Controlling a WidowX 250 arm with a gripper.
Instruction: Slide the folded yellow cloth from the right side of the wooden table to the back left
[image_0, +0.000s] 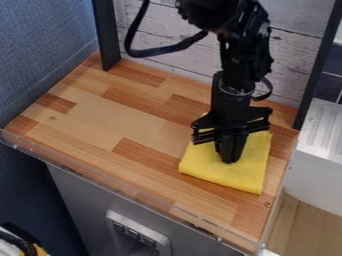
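From my remote seat, I see the black two-finger gripper (230, 159) pointing down over the folded yellow cloth (252, 167), its tip overlapping the middle of the fabric in my view. I cannot tell whether it is clenched or released, or whether it has any fabric pinched.

The cloth lies flat on the right-hand part of the wooden countertop (87, 120), one corner pointing toward the front edge and its far part partly hidden behind the gripper. It looks layered, with a soft, rounded fold along the near side. The countertop is made of light and reddish-brown strips, and I can make out a small round mark near its left end and another near its front right corner.

My arm (244, 55) comes in from the top, with a thick black cable (163, 51) looping out to its left. Behind it I have a whitewashed plank wall (294, 55), framed by a black left post (105, 35) and a black right post (316, 65). A transparent strip (120, 182) runs along the front edge.

Below that edge is a gray front panel (80, 195) with a pale framed fitting (160, 239) that holds a row of small dark squares above a darker recess. Blue textured fabric (43, 45) rises on the left; a white ribbed surface (324, 125) sits just beyond the counter's right side.
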